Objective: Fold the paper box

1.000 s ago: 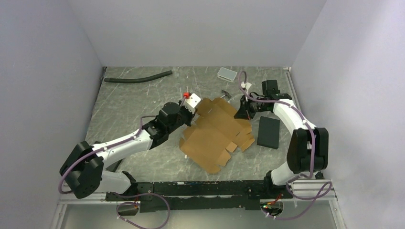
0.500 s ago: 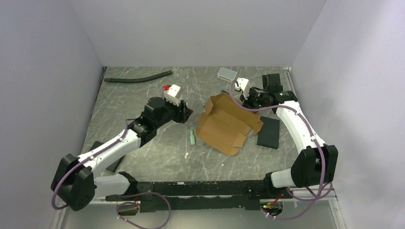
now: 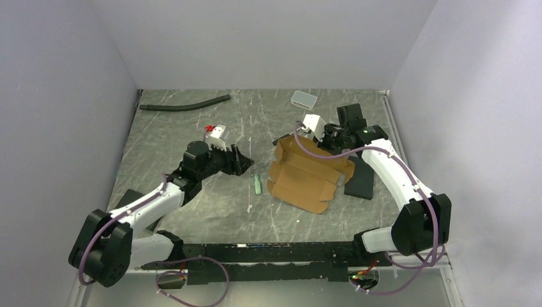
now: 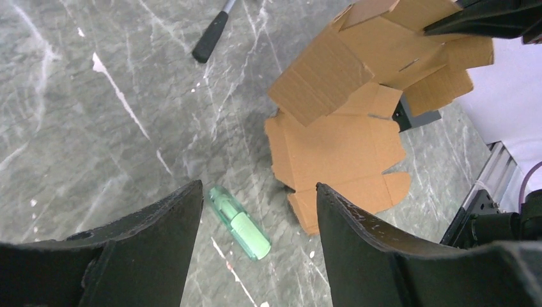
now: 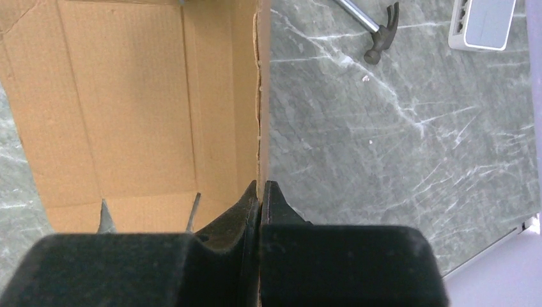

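Note:
The paper box (image 3: 307,176) is a brown die-cut cardboard sheet, part raised, with its near half lying on the table. My right gripper (image 3: 318,143) is shut on its raised far edge; in the right wrist view the jaws (image 5: 261,185) pinch the thin cardboard edge, with the panel (image 5: 128,109) to their left. To the left of the sheet, and apart from it, my left gripper (image 3: 243,161) stands open. In the left wrist view its fingers (image 4: 160,236) frame a small green tube and the paper box (image 4: 339,144) lies beyond them.
A small green tube (image 3: 257,185) (image 4: 240,222) lies between the left gripper and the sheet. A flat black slab (image 3: 362,179) lies right of the sheet. A white-grey tray (image 3: 303,98) and a black hose (image 3: 185,103) lie at the back. A hammer (image 5: 378,31) lies near the tray.
The left gripper opened, let go of the sheet and drew back to the left. The right gripper pulled the sheet right and raised its far edge, uncovering the green tube.

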